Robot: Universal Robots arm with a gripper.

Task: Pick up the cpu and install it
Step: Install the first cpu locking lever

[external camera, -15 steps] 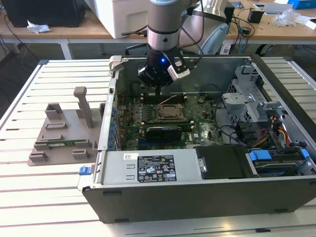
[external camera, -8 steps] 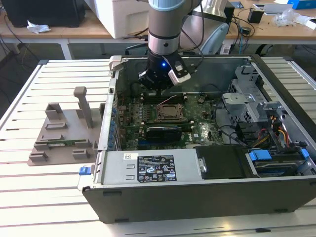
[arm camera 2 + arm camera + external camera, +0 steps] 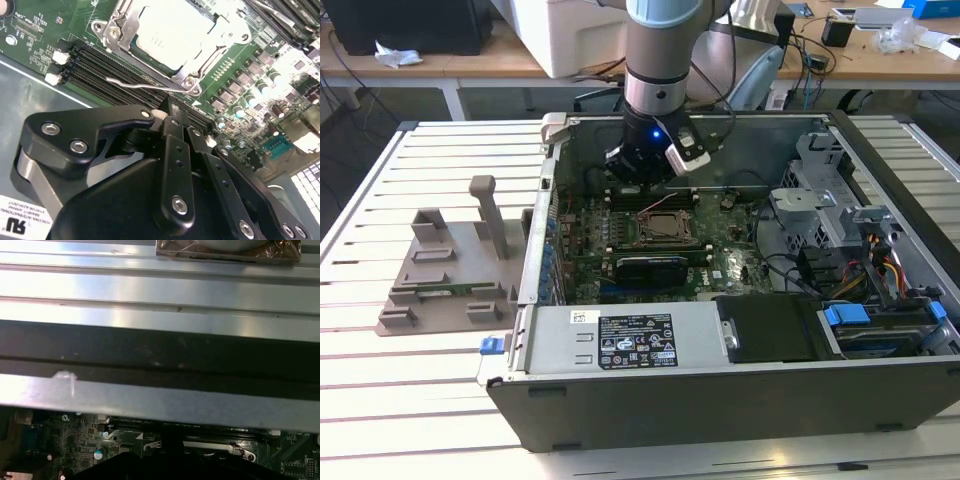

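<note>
The cpu, a silvery square chip, lies in the motherboard socket with a metal frame around it. In the exterior view the cpu sits mid-board inside the open computer case. My gripper hangs just off the socket's side, over the memory slots, with nothing held. Its black fingers meet at the tips, right by the thin socket lever. In the exterior view the gripper is low inside the case, just behind the socket. The lever also shows in the first wrist view.
Black memory slots run along the socket. A black expansion card lies in front of it, and a power supply nearer still. Drive bays and cables fill the case's right. A grey holder block stands on the slatted table at the left.
</note>
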